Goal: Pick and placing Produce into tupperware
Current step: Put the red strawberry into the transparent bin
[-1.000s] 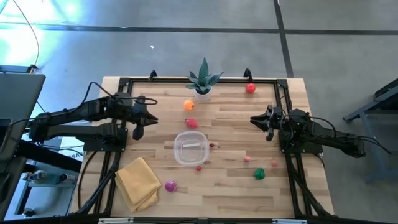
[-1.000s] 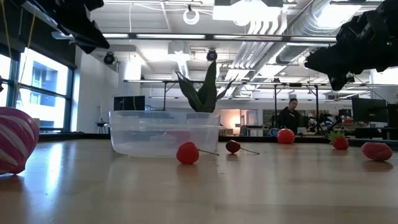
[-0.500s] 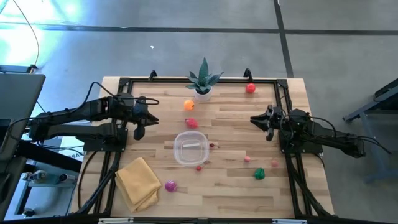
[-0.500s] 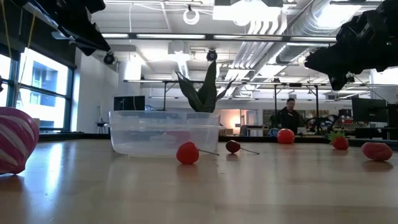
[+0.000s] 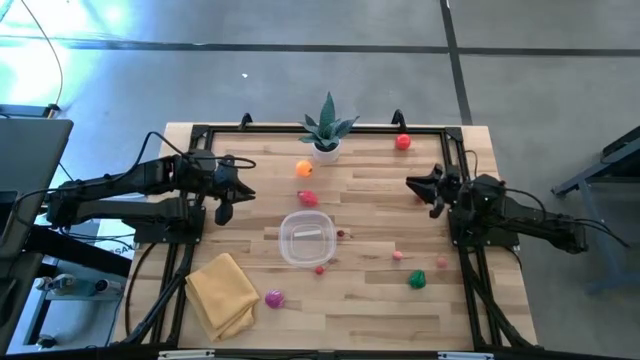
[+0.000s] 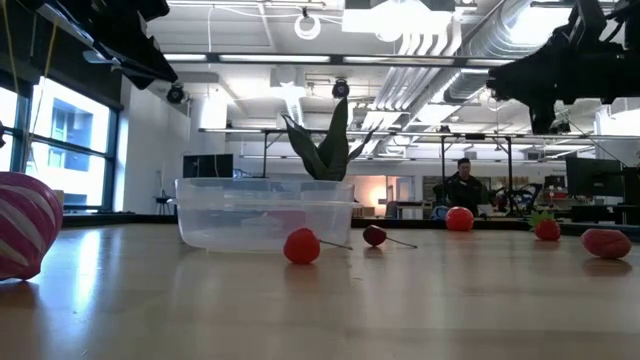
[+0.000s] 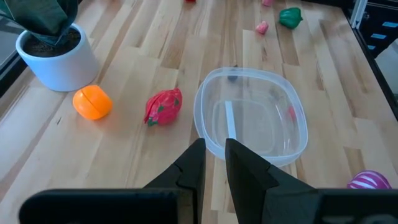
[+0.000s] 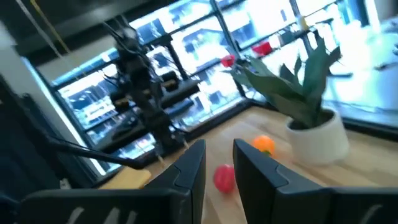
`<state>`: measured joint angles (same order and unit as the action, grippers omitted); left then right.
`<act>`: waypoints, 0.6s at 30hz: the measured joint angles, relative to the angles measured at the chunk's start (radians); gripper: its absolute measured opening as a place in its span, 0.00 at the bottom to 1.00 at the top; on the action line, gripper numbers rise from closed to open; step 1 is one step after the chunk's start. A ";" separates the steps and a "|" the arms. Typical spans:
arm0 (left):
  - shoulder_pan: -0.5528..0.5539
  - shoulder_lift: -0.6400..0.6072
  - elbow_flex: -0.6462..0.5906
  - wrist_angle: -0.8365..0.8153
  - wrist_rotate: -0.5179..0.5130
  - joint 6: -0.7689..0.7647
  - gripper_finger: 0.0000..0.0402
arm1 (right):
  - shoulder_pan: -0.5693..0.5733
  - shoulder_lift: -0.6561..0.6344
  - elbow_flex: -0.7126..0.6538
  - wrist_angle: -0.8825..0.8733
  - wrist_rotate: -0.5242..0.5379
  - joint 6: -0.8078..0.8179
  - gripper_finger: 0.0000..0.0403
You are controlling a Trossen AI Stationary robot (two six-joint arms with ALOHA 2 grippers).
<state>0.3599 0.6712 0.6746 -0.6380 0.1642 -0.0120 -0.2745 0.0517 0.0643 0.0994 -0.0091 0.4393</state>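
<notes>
The clear round tupperware (image 5: 306, 239) stands on the table's middle, with no produce in it; it also shows in the left wrist view (image 7: 200, 127). Produce lies loose on the wood around it: an orange piece (image 5: 304, 169), a red-pink piece (image 5: 307, 198), a red one (image 5: 402, 142) at the far right, a pink one (image 5: 397, 255), a green one (image 5: 417, 280) and a magenta one (image 5: 274, 298). My left gripper (image 5: 248, 192) hovers slightly open and empty left of the container. My right gripper (image 5: 408, 184) hovers slightly open and empty at the right, well above the table.
A spiky green plant in a white pot (image 5: 327, 135) stands at the far edge's middle. A folded yellow cloth (image 5: 222, 292) lies at the near left. A small dark cherry (image 5: 341, 235) and a small red piece (image 5: 320, 268) lie close to the container. A black frame rims the table.
My right gripper has risen and tipped upward, drawing back a little toward the table's right and far edges. The produce and the container have stayed where they were.
</notes>
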 joint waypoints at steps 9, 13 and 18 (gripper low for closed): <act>0.000 0.000 0.000 0.000 0.000 0.000 0.13 | 0.000 0.001 0.100 -0.034 0.001 -0.083 0.18; 0.000 0.000 0.000 0.000 0.000 0.000 0.13 | 0.000 0.030 0.242 -0.120 0.047 -0.135 0.18; 0.000 0.000 0.000 0.000 0.000 0.000 0.13 | 0.000 0.148 0.468 -0.346 0.192 -0.153 0.18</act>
<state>0.3599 0.6712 0.6750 -0.6376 0.1642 -0.0123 -0.2745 0.1996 0.5324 -0.2467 0.1833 0.2867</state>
